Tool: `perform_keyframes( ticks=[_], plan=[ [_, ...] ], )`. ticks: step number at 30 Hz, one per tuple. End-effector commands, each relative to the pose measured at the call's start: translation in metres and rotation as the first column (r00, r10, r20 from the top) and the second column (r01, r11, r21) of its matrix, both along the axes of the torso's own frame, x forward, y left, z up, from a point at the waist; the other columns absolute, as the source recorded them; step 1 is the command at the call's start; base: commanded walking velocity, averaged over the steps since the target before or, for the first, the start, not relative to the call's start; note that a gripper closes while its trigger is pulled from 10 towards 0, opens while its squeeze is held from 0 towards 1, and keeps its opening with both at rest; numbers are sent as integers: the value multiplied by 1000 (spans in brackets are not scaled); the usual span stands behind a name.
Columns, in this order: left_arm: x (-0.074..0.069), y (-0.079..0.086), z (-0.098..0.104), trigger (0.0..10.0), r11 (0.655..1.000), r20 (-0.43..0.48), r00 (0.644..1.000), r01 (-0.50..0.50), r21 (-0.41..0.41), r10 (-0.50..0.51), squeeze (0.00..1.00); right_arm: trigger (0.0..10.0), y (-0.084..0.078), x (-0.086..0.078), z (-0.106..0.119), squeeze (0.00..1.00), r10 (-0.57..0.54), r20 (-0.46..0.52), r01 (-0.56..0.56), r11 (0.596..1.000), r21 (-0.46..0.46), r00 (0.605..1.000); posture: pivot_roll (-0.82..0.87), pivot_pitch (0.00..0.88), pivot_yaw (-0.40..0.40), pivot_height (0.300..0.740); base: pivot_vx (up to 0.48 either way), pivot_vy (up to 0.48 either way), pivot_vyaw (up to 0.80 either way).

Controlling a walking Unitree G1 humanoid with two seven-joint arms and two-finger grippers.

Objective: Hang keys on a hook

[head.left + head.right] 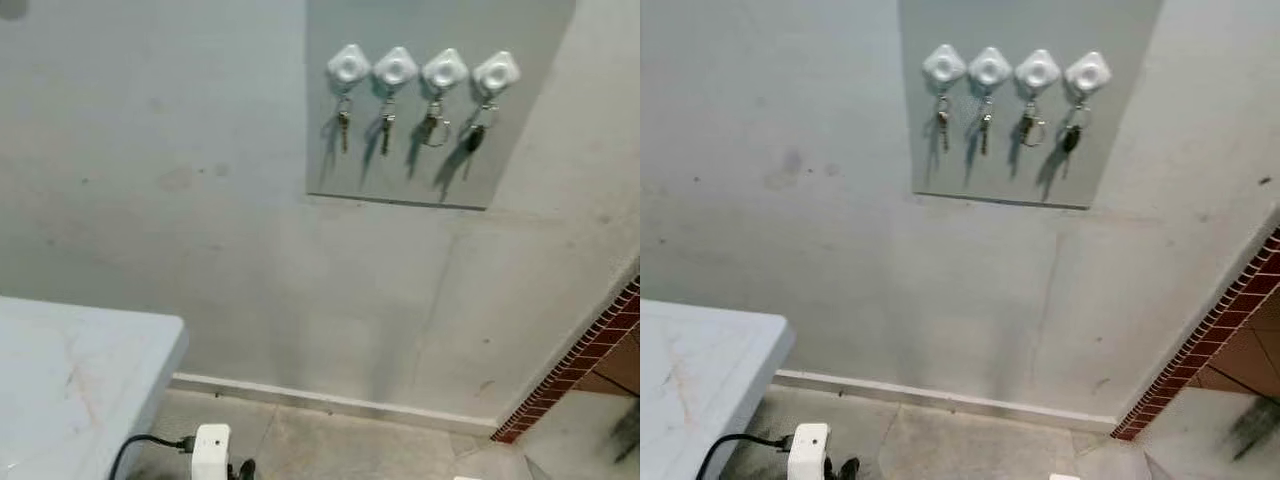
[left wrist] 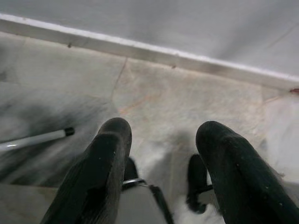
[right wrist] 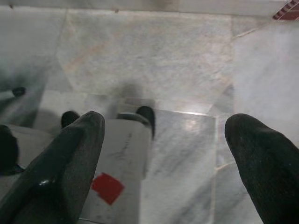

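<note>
A pale tabletop (image 1: 80, 380) juts in at lower left against a scuffed grey wall (image 1: 200, 200). Below, a white baseboard (image 1: 330, 400) meets the marble floor (image 2: 177, 98), and red brick edging (image 1: 590, 350) climbs at right.

soft, even light, keys (image 1: 434, 128) casting shadows down-left on the wall (image 1: 200, 200); wrist views slightly blurred.

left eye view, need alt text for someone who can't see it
Four white hooks in a row on a grey wall panel, each with keys hanging from it. Below left is a white table corner; a white wrist camera with a black cable is held above the floor.
</note>
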State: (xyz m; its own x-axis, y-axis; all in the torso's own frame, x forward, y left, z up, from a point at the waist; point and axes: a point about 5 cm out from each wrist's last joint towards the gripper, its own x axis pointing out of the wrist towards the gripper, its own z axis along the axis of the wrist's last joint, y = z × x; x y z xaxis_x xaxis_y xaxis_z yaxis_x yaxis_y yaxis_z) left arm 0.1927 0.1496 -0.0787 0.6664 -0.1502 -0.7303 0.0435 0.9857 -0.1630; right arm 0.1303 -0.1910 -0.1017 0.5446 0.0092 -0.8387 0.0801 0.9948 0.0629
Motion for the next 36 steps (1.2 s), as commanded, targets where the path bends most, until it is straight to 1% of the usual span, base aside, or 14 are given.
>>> perform_keyframes(
  ticks=[1,15,36],
  plan=[
    [-3,9,-2,10000,999,-18,999,-27,17,28,0,10000,4,-4,-2,0,-1,-24,2,1000,14,1000,-17,34,26,740,0,-319,0],
    [-3,12,-1,10000,999,-20,999,-46,14,46,0,10000,3,-3,-2,0,-36,-19,37,999,23,999,-22,55,30,740,0,-337,0],
    [-1,14,0,10000,999,-20,998,-51,18,51,0,10000,2,0,-1,0,-64,-15,65,997,36,998,-16,42,33,740,0,-342,0]
  ],
)
